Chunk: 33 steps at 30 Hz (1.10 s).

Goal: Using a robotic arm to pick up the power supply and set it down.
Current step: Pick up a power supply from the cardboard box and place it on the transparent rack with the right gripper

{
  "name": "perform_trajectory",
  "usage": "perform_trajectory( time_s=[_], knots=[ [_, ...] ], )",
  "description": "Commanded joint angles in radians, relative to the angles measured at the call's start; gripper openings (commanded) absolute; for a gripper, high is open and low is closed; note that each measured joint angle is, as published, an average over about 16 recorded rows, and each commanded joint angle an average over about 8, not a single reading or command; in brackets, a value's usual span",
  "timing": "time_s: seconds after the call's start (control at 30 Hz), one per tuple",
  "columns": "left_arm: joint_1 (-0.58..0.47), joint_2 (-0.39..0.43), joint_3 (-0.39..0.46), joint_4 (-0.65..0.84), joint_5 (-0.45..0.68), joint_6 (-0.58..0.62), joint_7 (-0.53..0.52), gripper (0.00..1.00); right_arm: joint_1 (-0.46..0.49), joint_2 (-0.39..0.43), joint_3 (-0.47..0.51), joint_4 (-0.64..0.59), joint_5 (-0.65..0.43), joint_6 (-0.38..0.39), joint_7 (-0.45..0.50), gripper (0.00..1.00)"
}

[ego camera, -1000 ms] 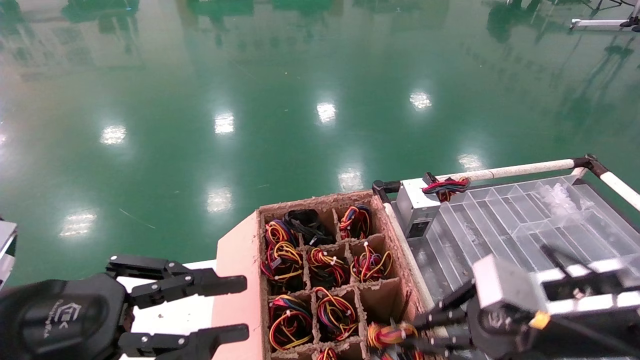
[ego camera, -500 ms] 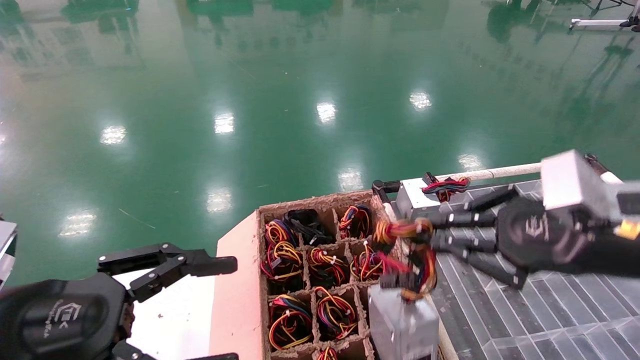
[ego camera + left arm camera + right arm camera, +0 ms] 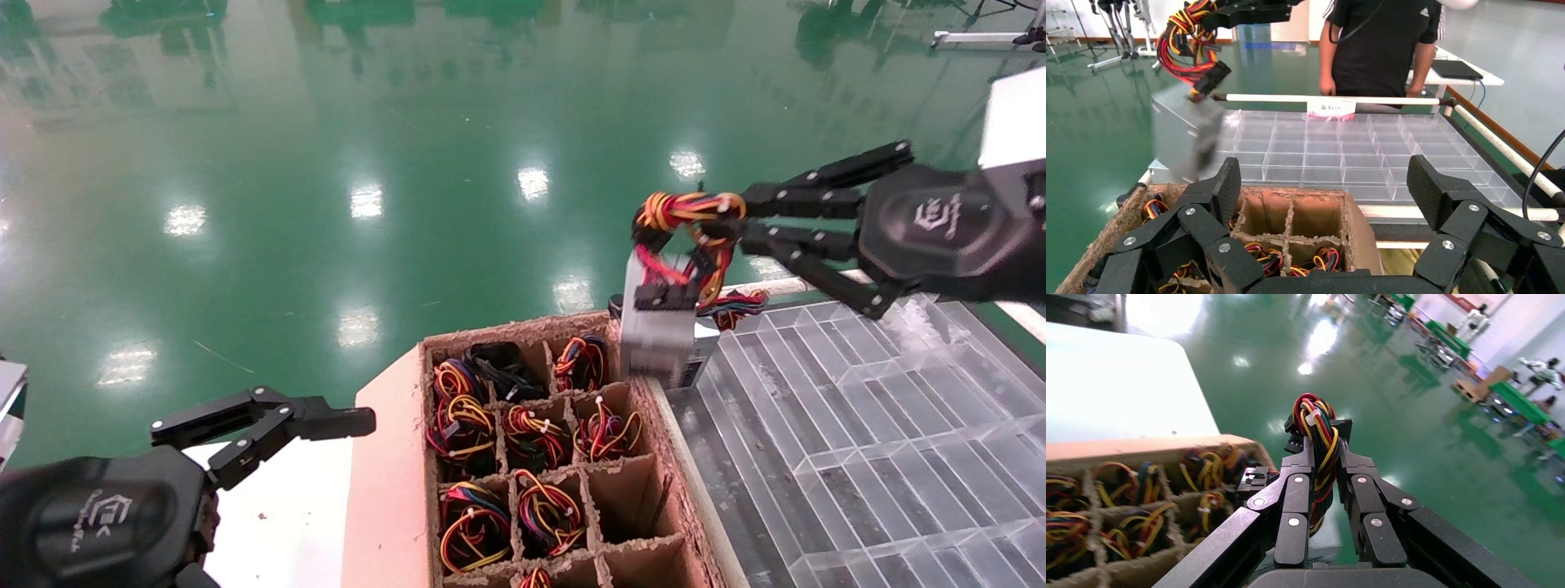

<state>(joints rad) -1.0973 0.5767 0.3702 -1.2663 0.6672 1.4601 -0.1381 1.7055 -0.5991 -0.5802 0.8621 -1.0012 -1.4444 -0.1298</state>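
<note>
The right gripper (image 3: 731,219), fingers pinched on the wire loop (image 3: 685,208), dangles the supply (image 3: 660,327) at the carton's (image 3: 535,327) 2 o'clock corner; heavy on soft wires, it likely swings, while the left gripper (image 3: 327,441) idles open.

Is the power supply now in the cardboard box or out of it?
Out. The right gripper holds its wire loop, and the power supply hangs in the air above the cardboard box.
</note>
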Motion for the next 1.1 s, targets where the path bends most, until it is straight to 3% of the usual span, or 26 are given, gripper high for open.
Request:
perform_trajectory(
  time_s=[0.03, 0.63, 1.1],
  knots=[
    [0.000, 0.000, 0.000, 0.000, 0.000, 0.000, 0.000, 1.00, 0.014, 0.002, 0.005, -0.018, -0.005, 0.003, -0.016, 0.00],
    [0.000, 0.000, 0.000, 0.000, 0.000, 0.000, 0.000, 1.00, 0.048, 0.023, -0.056, -0.079, -0.163, 0.014, -0.058, 0.00],
    [0.000, 0.000, 0.000, 0.000, 0.000, 0.000, 0.000, 1.00, 0.079, -0.063, -0.094, -0.236, -0.218, -0.020, -0.136, 0.00]
  ],
)
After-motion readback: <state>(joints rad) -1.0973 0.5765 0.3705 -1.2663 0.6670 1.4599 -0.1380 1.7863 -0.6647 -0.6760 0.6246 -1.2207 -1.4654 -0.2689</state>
